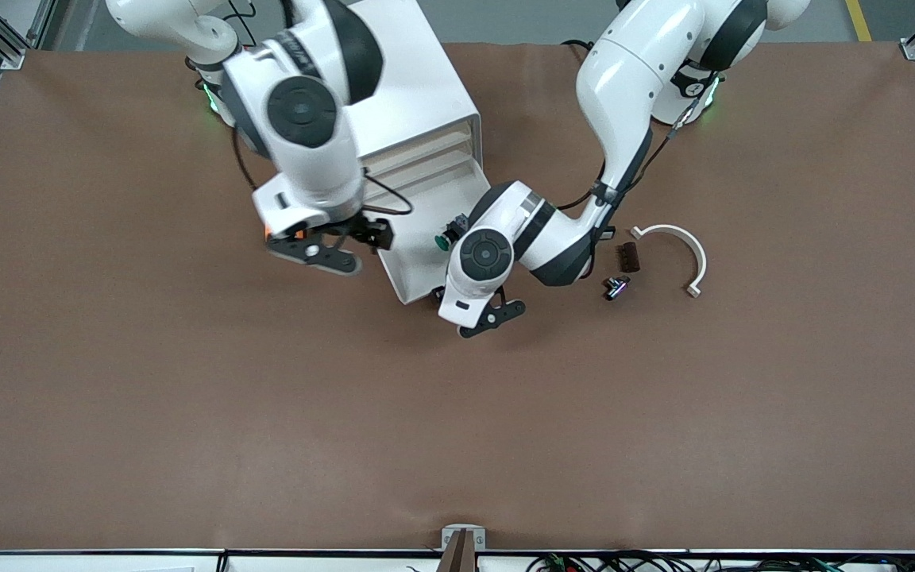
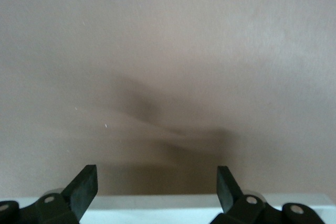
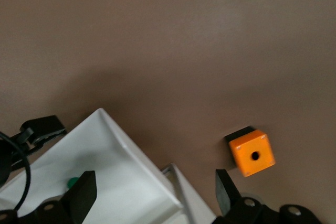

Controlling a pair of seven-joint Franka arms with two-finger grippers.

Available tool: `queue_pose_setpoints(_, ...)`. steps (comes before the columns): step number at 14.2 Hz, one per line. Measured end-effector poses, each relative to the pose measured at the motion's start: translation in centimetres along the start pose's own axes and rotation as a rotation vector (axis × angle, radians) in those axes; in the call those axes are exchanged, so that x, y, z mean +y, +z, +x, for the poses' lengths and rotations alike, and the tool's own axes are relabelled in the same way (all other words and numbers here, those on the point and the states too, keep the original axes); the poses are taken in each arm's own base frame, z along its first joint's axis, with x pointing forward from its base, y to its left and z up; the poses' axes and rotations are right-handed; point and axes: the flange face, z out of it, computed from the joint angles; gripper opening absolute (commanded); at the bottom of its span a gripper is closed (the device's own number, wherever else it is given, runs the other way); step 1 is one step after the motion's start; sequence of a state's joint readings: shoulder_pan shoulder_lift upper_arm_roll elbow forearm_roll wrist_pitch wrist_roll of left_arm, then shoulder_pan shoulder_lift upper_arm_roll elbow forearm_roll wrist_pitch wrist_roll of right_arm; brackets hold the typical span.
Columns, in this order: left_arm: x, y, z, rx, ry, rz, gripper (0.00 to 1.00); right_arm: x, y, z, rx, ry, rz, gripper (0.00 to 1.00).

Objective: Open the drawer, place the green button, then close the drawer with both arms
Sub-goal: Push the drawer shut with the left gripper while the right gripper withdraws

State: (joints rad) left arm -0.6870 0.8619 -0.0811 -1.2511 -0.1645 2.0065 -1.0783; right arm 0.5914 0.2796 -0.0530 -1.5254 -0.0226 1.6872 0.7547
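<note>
Button (image 1: 442,241) lies in the open drawer (image 1: 418,278); left claw (image 2: 156,188) and right claw (image 3: 155,190) gape empty.

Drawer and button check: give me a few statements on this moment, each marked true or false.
1. The drawer is pulled out of the cabinet. True.
2. The button lies on the table beside the white curved piece. False: it lies in the drawer.
3. The right gripper holds the orange box. False: its jaws are open, the box sits on the table.
4. The left gripper has open, empty jaws. True.
</note>
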Motion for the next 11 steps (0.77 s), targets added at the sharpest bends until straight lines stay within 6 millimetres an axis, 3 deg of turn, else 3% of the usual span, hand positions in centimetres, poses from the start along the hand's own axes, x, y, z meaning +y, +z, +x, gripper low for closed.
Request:
queue_pose_setpoints(6, 1.1, 0.9, -3.0, 0.002, 0.003, 0.018, 1.00, 17.7, -4.1, 7.2, -0.059, -0.182, 0.017, 1.00)
queue_pose_setpoints(11, 2.0, 2.8, -7.1, -0.021, -0.020, 0.047, 1.00, 29.7, -4.6, 9.8, -0.104, -0.312, 0.047, 1.00)
